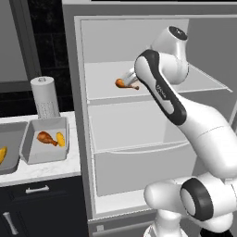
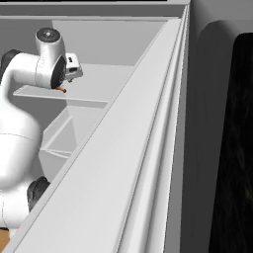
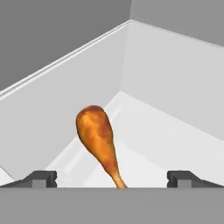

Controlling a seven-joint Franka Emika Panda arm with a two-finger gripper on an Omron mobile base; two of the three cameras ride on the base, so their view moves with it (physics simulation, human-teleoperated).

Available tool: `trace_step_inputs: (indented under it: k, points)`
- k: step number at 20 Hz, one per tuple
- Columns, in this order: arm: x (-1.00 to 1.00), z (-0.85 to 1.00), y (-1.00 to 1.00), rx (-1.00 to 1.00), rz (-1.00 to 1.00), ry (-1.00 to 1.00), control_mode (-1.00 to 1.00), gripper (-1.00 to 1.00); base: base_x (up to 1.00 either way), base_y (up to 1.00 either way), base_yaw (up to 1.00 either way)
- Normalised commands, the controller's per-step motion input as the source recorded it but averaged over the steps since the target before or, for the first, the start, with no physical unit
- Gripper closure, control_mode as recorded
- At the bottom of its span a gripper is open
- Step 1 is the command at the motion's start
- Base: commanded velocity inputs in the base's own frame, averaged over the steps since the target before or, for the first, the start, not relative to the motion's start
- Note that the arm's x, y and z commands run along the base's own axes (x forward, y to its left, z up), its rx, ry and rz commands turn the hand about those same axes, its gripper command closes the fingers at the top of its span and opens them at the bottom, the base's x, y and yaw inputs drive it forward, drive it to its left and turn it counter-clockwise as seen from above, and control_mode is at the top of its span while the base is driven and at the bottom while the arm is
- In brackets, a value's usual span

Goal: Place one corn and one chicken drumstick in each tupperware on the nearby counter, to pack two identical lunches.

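Leftmost in left base view: long tupperware [image 1: 11, 152] on tabletop [image 1: 46, 170], corn [image 1: 2, 155] inside at its 9 o'clock edge. Next, short tupperware [image 1: 46, 140] holds drumstick [image 1: 45, 137] with second corn [image 1: 60, 139] just beside at 3 o'clock. Paper towel roll [image 1: 45, 96] stands behind. Further right, open fridge [image 1: 139, 115]: second drumstick [image 1: 126, 83] lies on upper shelf [image 1: 106, 85]. Hand view alone shows claw [image 3: 112, 178] spread wide, empty, fingertips [image 3: 41, 178] flanking thin end of that drumstick [image 3: 98, 138]. Right base view shows only sliver of it [image 2: 61, 89] under wrist.

Reddish-brown chicken drumstick [image 3: 97, 133], pale grey fridge shelf [image 3: 153, 131].
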Motion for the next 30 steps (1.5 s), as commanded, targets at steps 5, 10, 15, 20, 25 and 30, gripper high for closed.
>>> trace_step_inputs:
  k: [5, 10, 15, 20, 25, 30]
  points:
    - [0.48, 0.03, 0.01, 0.00, 0.00, 0.21, -1.00, -1.00, 0.00, 0.00, 0.00]
    - [0.05, -0.11, 0.08, -0.01, 0.00, 0.09, -1.00, -1.00, 0.00, 0.00, 0.00]
    - [0.00, -0.41, 0.11, -0.02, 0.00, 0.00, -1.00, -1.00, 0.00, 0.00, 0.00]
    - [0.15, -0.18, 0.15, 0.00, 0.01, 0.00, -1.00, -1.00, 0.00, 0.00, 0.00]
    - [0.59, 0.00, 0.17, 0.00, 0.00, 0.02, -1.00, -1.00, 0.00, 0.00, 0.00]
    - [0.24, -0.01, 0.18, 0.00, 0.03, 0.01, -1.00, -1.00, 0.00, 0.00, 0.00]
